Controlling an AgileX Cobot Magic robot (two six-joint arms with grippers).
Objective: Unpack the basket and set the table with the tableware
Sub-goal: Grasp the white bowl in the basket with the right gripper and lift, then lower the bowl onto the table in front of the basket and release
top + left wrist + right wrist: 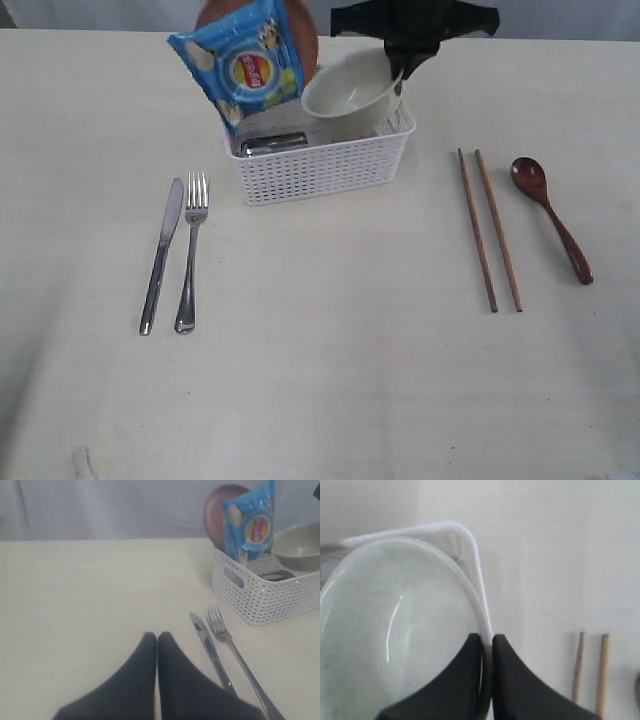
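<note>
Right hand (487,642): I have it clamped on the bowl (348,92) rim.
Left hand (157,641): fingers together, empty.
Risk: thin rim pinch; bowl may slip or snag the basket (320,172).

Near the middle, bare table (330,340) lies open between fork (192,250) and chopsticks (477,230); inside the basket (320,170), chips packet (245,70) and tilted bowl (350,92) seemingly crowd the opening

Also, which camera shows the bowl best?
The exterior view: nearly the whole bowl shows, tilted in the basket. The right wrist view shows part, its rim pinched by the right gripper; the left wrist view crops it.
</note>
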